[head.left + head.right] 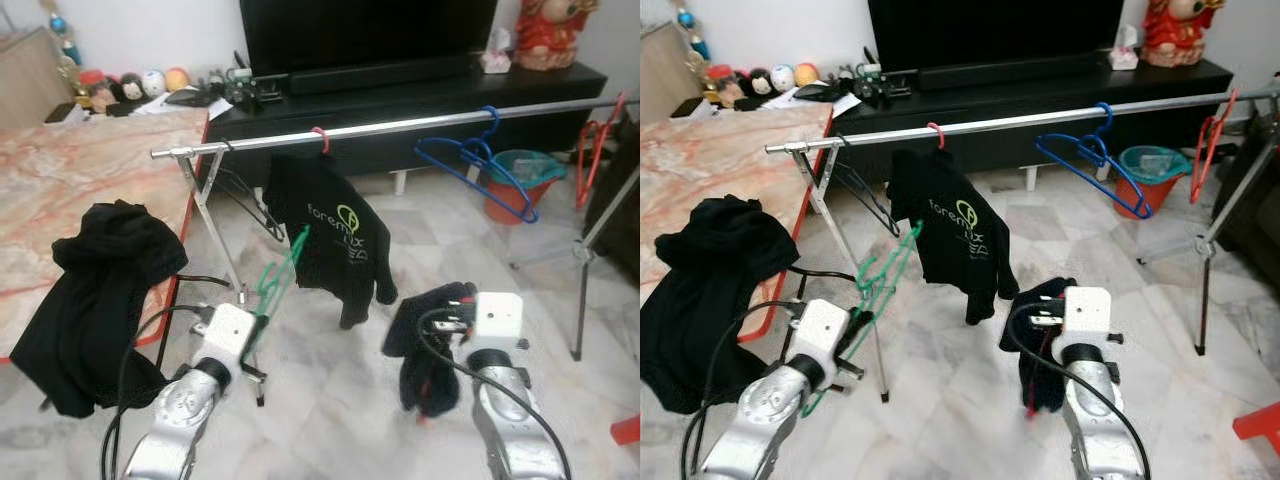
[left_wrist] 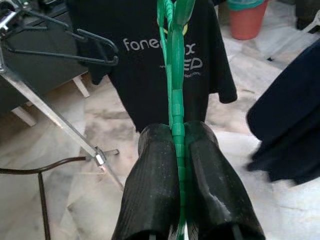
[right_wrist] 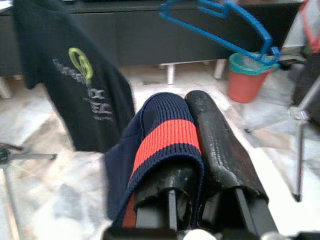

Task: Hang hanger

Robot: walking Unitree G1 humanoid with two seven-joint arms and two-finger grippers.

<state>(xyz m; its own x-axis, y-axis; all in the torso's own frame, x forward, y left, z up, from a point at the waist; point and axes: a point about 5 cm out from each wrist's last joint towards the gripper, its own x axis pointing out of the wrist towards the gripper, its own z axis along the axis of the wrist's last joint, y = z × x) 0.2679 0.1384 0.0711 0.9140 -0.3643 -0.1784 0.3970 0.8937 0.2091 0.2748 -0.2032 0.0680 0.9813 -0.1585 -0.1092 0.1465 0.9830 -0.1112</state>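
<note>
My left gripper (image 2: pixel 177 132) is shut on a green hanger (image 2: pixel 175 75), which points up toward the silver rail (image 1: pixel 400 125). In the left eye view the green hanger (image 1: pixel 280 270) stands below the rail, just left of a black printed T-shirt (image 1: pixel 325 235) hanging from a red hook (image 1: pixel 320 138). My right gripper (image 3: pixel 177 102) is shut on a navy garment with a red stripe (image 3: pixel 165 137); the fabric wraps over one finger. That garment (image 1: pixel 425 340) dangles low to the right of the T-shirt.
A blue hanger (image 1: pixel 480 165), a red hanger (image 1: pixel 595 145) and a black hanger (image 1: pixel 245 200) hang on the rail. Rack legs (image 1: pixel 225 250) stand close to my left arm. Black clothes (image 1: pixel 100 290) lie on the marble-patterned surface at left. An orange bin (image 1: pixel 520 185) stands before the TV stand (image 1: pixel 400 100).
</note>
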